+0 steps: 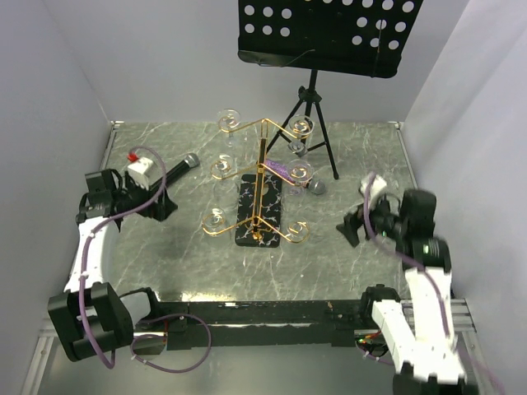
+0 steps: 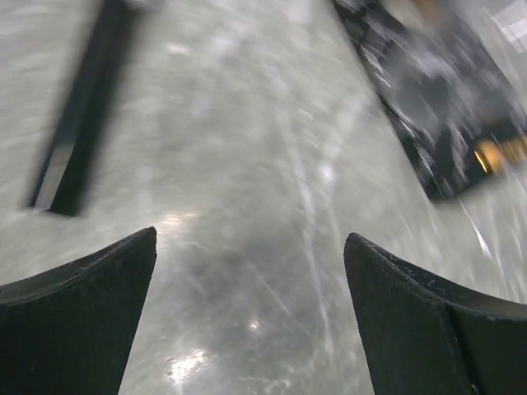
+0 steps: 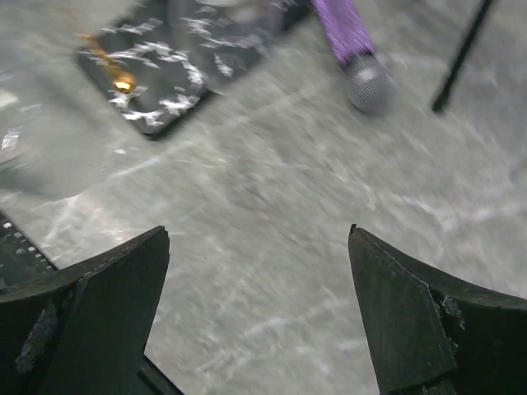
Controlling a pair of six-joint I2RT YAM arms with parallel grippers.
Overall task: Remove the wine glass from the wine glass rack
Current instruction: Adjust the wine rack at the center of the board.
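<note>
Left gripper [image 1: 161, 206]: at 9 o'clock from the rack, well above the grey-green marbled tabletop [image 1: 189, 267]; black fingers [image 2: 74, 329] spread wide apart, nothing between them.
Black handheld microphone [image 1: 177, 167]: lying at 10 o'clock, just beyond the left gripper.
Gold metal tree-shaped wine glass rack [image 1: 262, 177]: table centre, upright on its black white-veined slab base [image 1: 258, 216].
Clear wine glass [image 1: 216, 219]: hanging on the rack's curled arm at 8 o'clock; others hang on further arms.
Purple microphone with grey mesh head [image 3: 362, 62]: lying at 2 o'clock, just beside the base.
Black perforated tripod music stand [image 1: 329, 29]: at 1 o'clock, behind the rack.
Right gripper [image 1: 354, 226]: at 4 o'clock, fingers [image 3: 428, 329] wide apart, empty.
</note>
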